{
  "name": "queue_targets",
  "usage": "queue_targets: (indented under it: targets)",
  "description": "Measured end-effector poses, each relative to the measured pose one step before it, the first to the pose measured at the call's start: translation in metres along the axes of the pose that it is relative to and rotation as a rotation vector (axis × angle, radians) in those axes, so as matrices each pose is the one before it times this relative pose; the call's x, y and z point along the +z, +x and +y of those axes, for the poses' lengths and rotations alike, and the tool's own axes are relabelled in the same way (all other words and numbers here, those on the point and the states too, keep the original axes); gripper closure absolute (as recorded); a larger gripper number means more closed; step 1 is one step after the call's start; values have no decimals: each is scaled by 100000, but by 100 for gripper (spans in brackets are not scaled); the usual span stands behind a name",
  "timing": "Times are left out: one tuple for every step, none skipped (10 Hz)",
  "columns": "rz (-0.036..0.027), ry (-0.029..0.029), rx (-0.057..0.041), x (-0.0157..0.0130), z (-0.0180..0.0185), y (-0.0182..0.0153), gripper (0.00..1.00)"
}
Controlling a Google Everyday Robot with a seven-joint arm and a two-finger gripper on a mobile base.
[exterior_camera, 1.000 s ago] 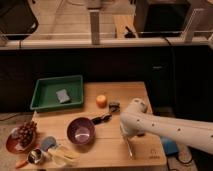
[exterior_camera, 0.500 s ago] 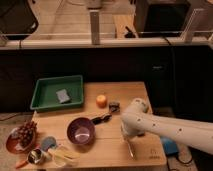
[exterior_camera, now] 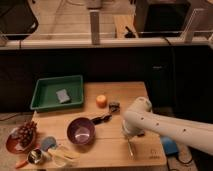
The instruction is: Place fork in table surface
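The slim silver fork (exterior_camera: 131, 148) lies or hangs upright-looking at the front right of the light-brown wooden table surface (exterior_camera: 107, 150); I cannot tell whether it rests on the wood. My gripper (exterior_camera: 129, 136) points down at the fork's upper end, mostly hidden under the white arm (exterior_camera: 165, 127) that reaches in from the right. It holds the fork.
A green tray (exterior_camera: 47, 95) with a grey bar (exterior_camera: 62, 95) stands at the back left. An orange (exterior_camera: 101, 100), a small grey item (exterior_camera: 114, 106), a black object (exterior_camera: 101, 119) and a purple bowl (exterior_camera: 81, 131) sit mid-table. Grapes on a plate (exterior_camera: 22, 135) and a metal cup (exterior_camera: 35, 156) are front left.
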Motion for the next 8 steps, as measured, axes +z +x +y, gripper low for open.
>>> queue_targets:
  targets:
    - [2275, 2468, -871, -1600, 265, -138, 100]
    - [1536, 1578, -918, -1309, 92, -96, 100]
    - [1971, 1873, -1280, -1447, 58, -29, 100]
    - [732, 1342, -1280, -684, -201, 26, 100]
    - [800, 904, -1557, -395, -416, 83, 100]
    - [1289, 856, -852, -612, -203, -98, 100]
    - [2163, 910, -633, -947, -268, -103, 100]
    - [1925, 574, -305, -774, -159, -136, 100]
